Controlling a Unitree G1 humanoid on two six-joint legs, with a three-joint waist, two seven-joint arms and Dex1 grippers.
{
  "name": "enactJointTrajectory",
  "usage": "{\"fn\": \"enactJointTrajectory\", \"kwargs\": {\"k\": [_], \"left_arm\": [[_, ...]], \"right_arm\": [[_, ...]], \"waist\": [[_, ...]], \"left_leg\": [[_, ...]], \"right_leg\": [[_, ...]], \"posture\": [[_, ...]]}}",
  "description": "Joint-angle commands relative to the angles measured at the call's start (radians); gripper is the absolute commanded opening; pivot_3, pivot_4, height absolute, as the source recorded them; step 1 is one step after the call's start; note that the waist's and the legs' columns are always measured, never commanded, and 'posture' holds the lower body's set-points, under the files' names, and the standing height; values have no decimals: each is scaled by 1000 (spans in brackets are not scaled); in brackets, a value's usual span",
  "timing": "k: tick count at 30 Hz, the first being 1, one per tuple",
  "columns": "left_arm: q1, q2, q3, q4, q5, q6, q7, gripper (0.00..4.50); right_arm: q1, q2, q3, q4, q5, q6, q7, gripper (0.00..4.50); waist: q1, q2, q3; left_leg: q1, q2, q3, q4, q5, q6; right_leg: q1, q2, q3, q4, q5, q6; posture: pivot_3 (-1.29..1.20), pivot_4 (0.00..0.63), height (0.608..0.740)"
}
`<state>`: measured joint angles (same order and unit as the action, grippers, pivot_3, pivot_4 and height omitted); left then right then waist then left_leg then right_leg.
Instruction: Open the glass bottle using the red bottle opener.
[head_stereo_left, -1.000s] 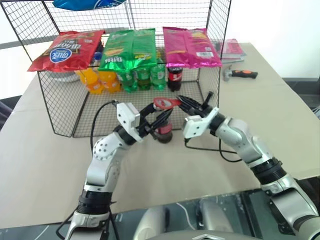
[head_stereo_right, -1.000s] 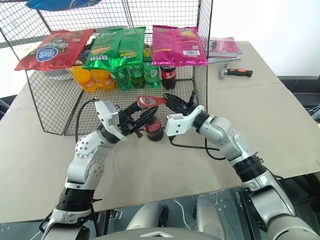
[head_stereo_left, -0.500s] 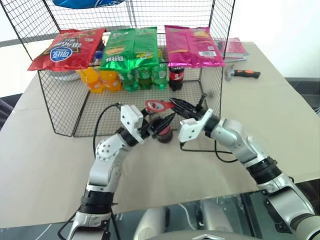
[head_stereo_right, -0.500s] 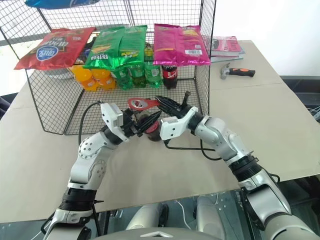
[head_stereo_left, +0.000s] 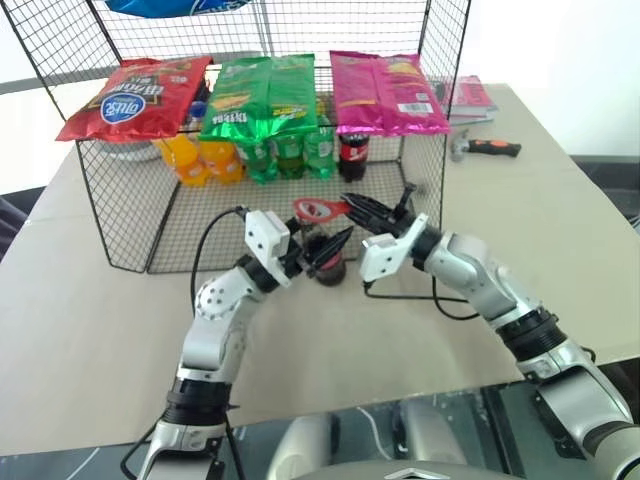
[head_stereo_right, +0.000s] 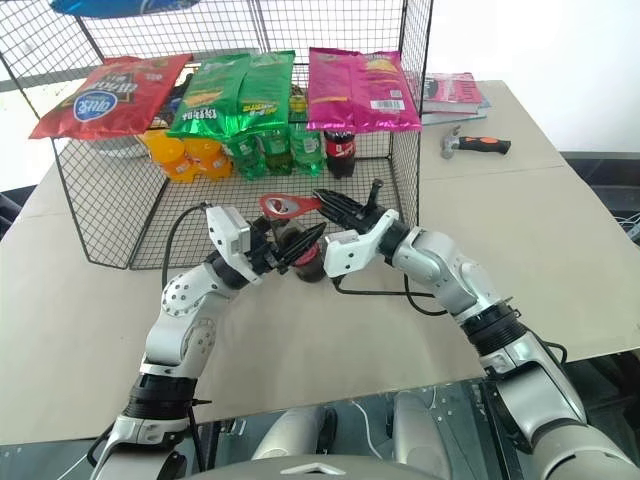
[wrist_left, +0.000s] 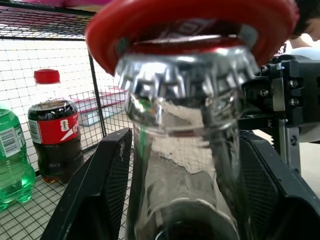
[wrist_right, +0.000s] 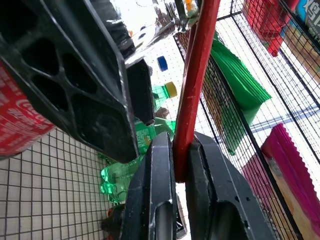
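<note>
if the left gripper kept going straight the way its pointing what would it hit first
Probably nothing new: the left gripper already has the glass bottle between its fingers, with the red bottle opener seated on the cap. Pushing on would press the neck deeper into the jaws. Behind it sits the right gripper.

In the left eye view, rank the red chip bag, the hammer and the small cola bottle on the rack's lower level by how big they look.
1. Red chip bag, largest.
2. Small cola bottle.
3. Hammer, about the bottle's size; that order is unsure.
</note>
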<state>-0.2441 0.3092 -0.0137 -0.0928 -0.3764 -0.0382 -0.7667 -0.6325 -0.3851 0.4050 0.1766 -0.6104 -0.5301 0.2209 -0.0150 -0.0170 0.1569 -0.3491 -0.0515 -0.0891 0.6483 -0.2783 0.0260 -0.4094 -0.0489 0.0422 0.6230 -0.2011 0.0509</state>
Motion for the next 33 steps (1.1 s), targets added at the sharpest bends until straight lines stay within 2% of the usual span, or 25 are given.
{"fn": "enactJointTrajectory", "kwargs": {"k": [1,15,33], "left_arm": [[-14,-2,11,-2,-6,-18,0,2953],[-12,-29,39,-32,-67,7,9,2953],[41,51,44,-150,-87,88,9,2953]], "right_arm": [[-1,-25,11,40,-29,-8,8,0],[11,-28,6,50,-15,-18,7,0],[6,-24,7,68,-13,-20,-4,0]], "waist": [[0,0,0],[0,0,1],[-1,0,1]], "left_leg": [[0,0,0,0,0,0],[-2,0,0,0,0,0],[-3,0,0,0,0,0]], "right_leg": [[0,0,0,0,0,-1],[-2,0,0,0,1,1],[-4,0,0,0,1,1]], "posture": [[0,150,740],[0,150,740],[0,150,740]]}}
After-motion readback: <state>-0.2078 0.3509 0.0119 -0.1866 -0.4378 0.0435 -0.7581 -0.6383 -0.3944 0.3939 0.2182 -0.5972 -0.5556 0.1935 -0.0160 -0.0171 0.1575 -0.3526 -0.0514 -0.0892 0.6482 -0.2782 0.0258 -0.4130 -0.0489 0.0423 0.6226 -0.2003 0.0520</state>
